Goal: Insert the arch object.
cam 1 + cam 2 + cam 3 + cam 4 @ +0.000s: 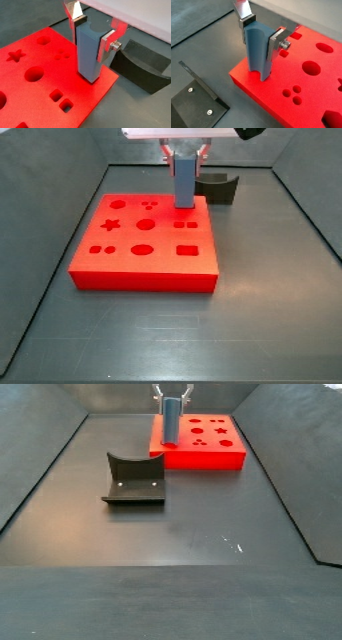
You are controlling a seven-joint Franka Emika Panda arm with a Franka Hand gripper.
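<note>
Wrist view: gripper [92, 34] has its jaws clamped on the arch [89, 56], a tall blue-grey piece held upright, silver plates on 2 opposite sides. Its lower end sits over the corner of the red board [40, 60]; the dark fixture [141, 66] is just beside that corner. Wrist view again: gripper [263, 35] has the same grip, and the arch [256, 50] shows a small notch in its lower end, right at the board [308, 92] edge; can't tell if it touches. The fixture [198, 99] base plate w/ screws lies apart on the floor. Side view: gripper [185, 152] is at the far side, and the arch [183, 178] stands vertical at the board [147, 270] back edge, w/ the fixture [218, 189] close behind. Side view again: gripper [173, 396] is at the far end of the bench [174, 544], the arch [171, 424] is at the board [201, 458] corner, and the fixture [134, 480] is nearer the camera, well apart.
</note>
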